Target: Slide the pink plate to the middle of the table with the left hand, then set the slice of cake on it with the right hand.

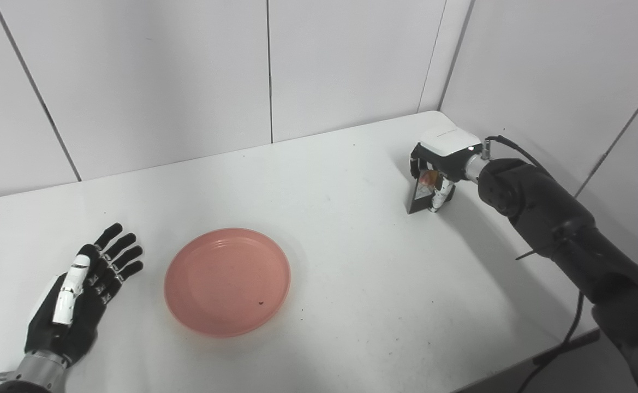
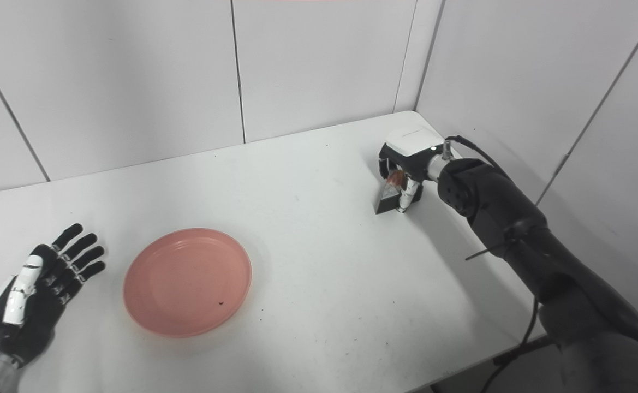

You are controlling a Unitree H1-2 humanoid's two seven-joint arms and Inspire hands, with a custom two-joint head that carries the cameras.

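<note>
The pink plate [image 1: 227,281] lies flat on the white table [image 1: 351,262], left of its middle. My left hand [image 1: 81,289] is open and empty, resting on the table just left of the plate, not touching it. My right hand [image 1: 439,166] is at the far right of the table, its fingers closed around the slice of cake [image 1: 422,194], a dark wedge with an orange topping. The cake's bottom tip is at the table surface. In the right eye view the plate [image 2: 188,282], left hand [image 2: 35,295], right hand [image 2: 409,158] and cake [image 2: 389,196] show the same.
White walls close the table's back and right side. The table's front edge [image 1: 515,360] runs diagonally at the lower right. A black cable [image 1: 564,338] hangs along my right arm.
</note>
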